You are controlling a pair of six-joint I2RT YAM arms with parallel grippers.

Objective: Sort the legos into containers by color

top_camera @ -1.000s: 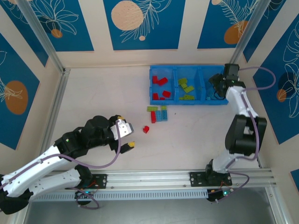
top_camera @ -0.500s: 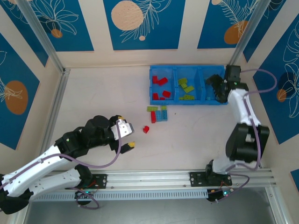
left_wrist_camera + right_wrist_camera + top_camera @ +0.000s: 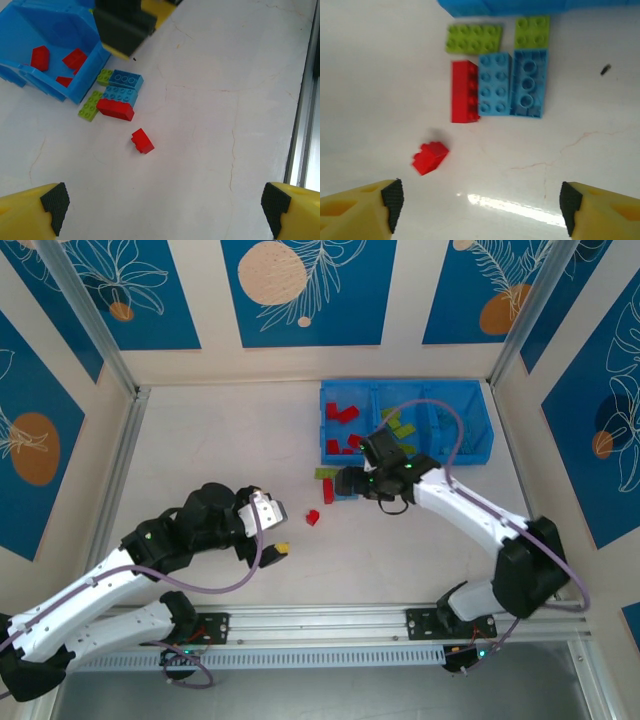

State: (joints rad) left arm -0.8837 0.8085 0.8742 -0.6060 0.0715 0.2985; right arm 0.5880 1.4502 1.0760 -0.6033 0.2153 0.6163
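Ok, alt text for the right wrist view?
Six loose legos on the white table: two light blue side by side, a long red one touching them, two lime green above, a small red one apart. The open right end effector frames the bottom corners.

Lab test cell — aluminium rail (image 3: 340, 619), patterned panels (image 3: 340, 300).
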